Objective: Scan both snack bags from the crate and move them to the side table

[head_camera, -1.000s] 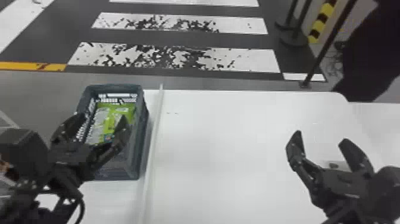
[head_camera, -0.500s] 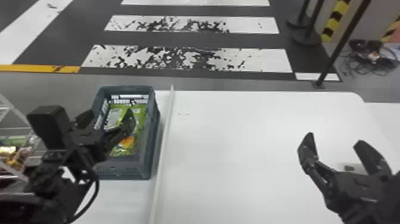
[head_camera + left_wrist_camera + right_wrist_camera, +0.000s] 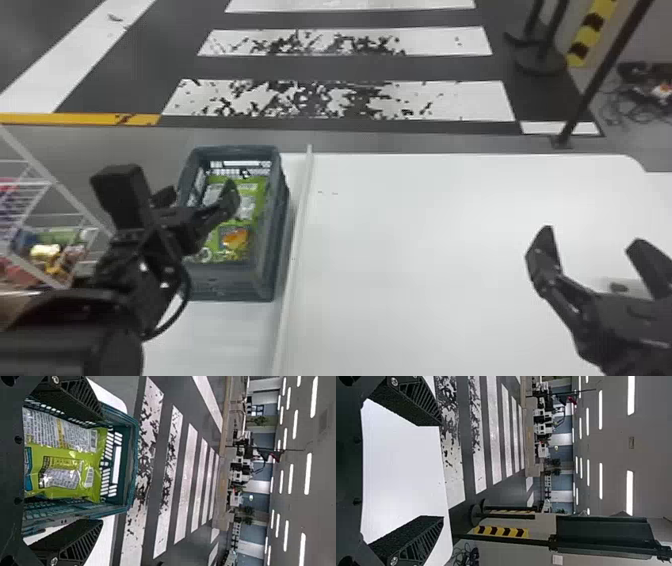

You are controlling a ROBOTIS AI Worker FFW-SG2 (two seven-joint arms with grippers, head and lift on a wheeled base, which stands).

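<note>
The left gripper [image 3: 197, 196] is at the dark crate [image 3: 273, 240], its two fingers spread apart with nothing clamped between them. In the head view its right-hand finger overlaps the crate's opening; how high it sits above the contents I cannot tell. In the left wrist view, the crate and its contents appear between the parted fingers. The task's snack bags [image 3: 252, 200], green with pale printed panels and an orange picture, lie in the crate ahead of that gripper; where one bag ends and the next begins is hard to make out. To the left gripper's right, just beside the crate, a thin pale strip [image 3: 299, 220] runs along the white worktop [image 3: 425, 240]. To its left stands a white wire rack [image 3: 62, 192] with colourful packages [image 3: 47, 252] in it. The right gripper [image 3: 592, 237] is over the worktop, well apart from the crate, its fingers wide apart and empty. Beyond it, on the floor past the worktop's far edge, stands a black post [image 3: 595, 82].
</note>
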